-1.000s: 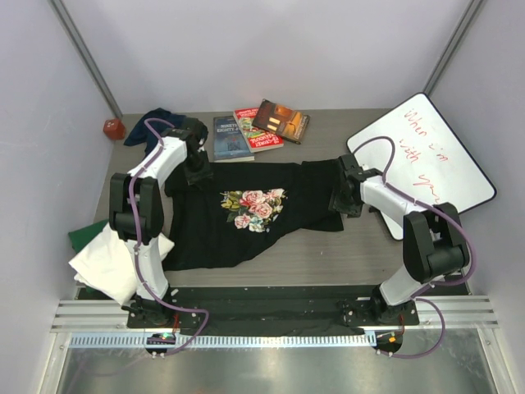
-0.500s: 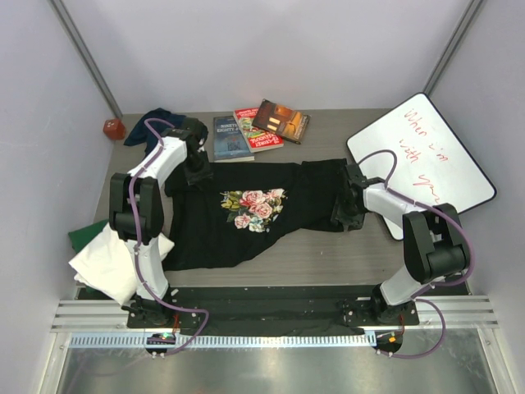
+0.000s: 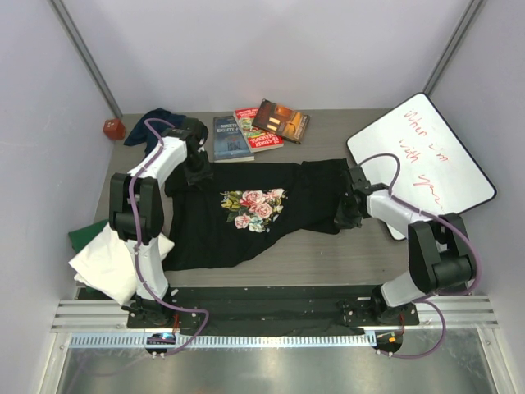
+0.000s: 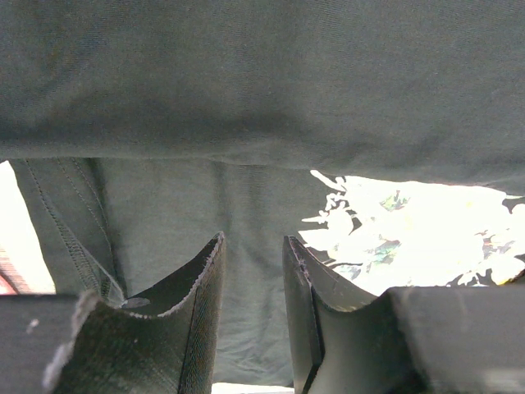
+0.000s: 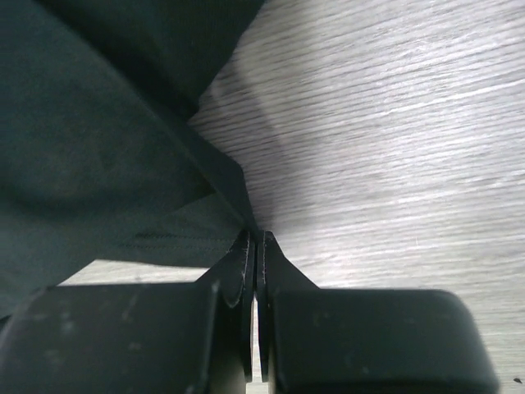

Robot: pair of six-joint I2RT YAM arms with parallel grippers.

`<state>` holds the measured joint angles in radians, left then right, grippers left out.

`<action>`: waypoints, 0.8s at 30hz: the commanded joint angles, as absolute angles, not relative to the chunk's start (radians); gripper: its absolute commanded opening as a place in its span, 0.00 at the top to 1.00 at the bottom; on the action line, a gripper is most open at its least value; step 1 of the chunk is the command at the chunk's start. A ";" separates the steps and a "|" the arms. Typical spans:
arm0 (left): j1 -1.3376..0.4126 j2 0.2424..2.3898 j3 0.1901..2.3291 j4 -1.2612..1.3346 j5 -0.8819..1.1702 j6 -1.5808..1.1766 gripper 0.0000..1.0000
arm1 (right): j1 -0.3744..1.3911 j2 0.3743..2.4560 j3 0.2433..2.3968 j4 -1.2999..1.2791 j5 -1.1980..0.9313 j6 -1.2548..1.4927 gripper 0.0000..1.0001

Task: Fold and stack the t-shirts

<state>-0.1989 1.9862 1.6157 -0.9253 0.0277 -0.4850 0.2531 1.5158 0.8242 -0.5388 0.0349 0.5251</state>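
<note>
A large black t-shirt (image 3: 246, 234) with a rose print (image 3: 253, 208) lies spread on the table between both arms. My left gripper (image 3: 198, 175) rests at its upper left corner. In the left wrist view its jaws (image 4: 253, 240) stand apart, smooth black cloth (image 4: 246, 98) showing through the gap. My right gripper (image 3: 343, 218) is at the shirt's right edge, shut (image 5: 254, 238) on a thin corner of the black cloth (image 5: 98, 139). A navy shirt (image 3: 154, 121) lies crumpled at the back left. Folded white (image 3: 107, 263) and green (image 3: 84, 234) shirts sit at the front left.
Three books (image 3: 258, 127) lie at the back centre, close behind the black shirt. A whiteboard (image 3: 422, 160) with red writing lies at the right, beside my right arm. A small red object (image 3: 113, 128) sits in the back left corner. Bare wood table (image 5: 394, 123) shows right of the shirt.
My right gripper dropped to the shirt's right edge and closed from half open onto the cloth. The left arm and its jaws have not moved.
</note>
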 commanded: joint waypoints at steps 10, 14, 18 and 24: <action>-0.204 1.982 1.646 -0.931 0.034 -0.466 0.65 | 0.252 1.296 1.038 -0.679 -0.120 0.495 0.99; -0.204 1.977 1.644 -0.931 0.035 -0.466 0.65 | 0.252 1.315 1.158 -0.670 -0.132 0.499 0.99; -0.204 1.977 1.644 -0.933 0.034 -0.468 0.65 | 0.252 1.414 1.282 -0.644 -0.149 0.474 0.99; -0.206 1.974 1.644 -0.931 0.032 -0.466 0.65 | 0.247 1.652 1.446 -0.517 -0.221 0.501 0.99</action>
